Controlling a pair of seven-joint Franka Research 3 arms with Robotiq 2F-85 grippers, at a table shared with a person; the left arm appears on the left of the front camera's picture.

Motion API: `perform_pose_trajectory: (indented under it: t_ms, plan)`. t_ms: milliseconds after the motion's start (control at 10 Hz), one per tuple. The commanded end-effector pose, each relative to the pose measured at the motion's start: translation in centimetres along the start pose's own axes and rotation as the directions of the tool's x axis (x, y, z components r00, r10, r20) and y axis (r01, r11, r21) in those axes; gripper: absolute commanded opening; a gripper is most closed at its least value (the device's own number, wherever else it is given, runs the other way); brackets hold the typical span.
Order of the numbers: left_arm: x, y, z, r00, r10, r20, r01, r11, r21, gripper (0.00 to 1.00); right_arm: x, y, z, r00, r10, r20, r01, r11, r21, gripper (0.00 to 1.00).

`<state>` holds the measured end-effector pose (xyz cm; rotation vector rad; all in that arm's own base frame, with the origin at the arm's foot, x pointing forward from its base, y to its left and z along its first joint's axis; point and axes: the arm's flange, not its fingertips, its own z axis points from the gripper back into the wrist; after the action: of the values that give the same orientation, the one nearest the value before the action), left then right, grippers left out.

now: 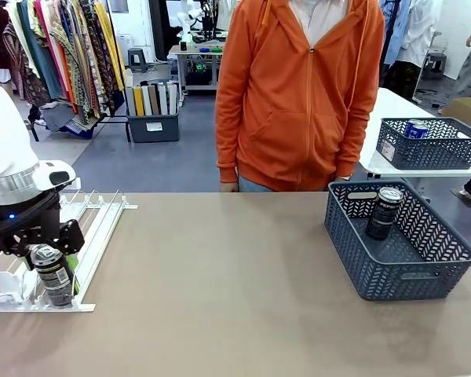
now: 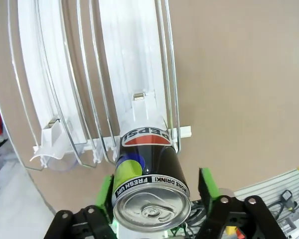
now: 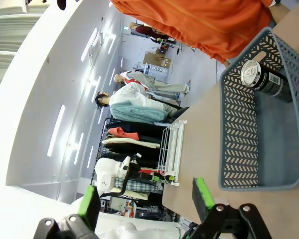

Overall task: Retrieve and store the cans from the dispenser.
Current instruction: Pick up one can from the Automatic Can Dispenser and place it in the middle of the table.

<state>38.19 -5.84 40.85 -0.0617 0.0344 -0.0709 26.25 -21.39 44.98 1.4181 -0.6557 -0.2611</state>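
Your left claw [image 2: 157, 191] is straddling a black Pepsi can [image 2: 148, 164] at the front end of the dispenser [image 2: 134, 59]. 1 green pad [image 2: 108, 191] is touching the can and the other is standing just clear, so the jaws are spread. The can's base is hiding behind its own body. Your right claw [image 3: 144, 196] is gaping on nothing. Well beyond it, 1 dark can [image 3: 266, 77] is sitting in the grey basket [image 3: 239, 124], its label unreadable.
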Motion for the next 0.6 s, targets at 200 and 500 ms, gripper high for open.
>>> perform_pose_trajectory:
  t_ms: [200,500]
  plan:
    - [0.1,-0.1,-0.2,0.998,0.047,0.034,-0.048,0.998,0.048,0.00,0.3,0.4,-0.2,1.000,0.001,0.014,-0.001,1.000,0.019,1.00]
    - [-0.2,0.1,1.1,0.995,0.058,0.077,-0.064,0.995,0.082,0.00,0.3,0.4,-0.2,1.000,0.001,0.014,-0.001,1.000,0.019,1.00]
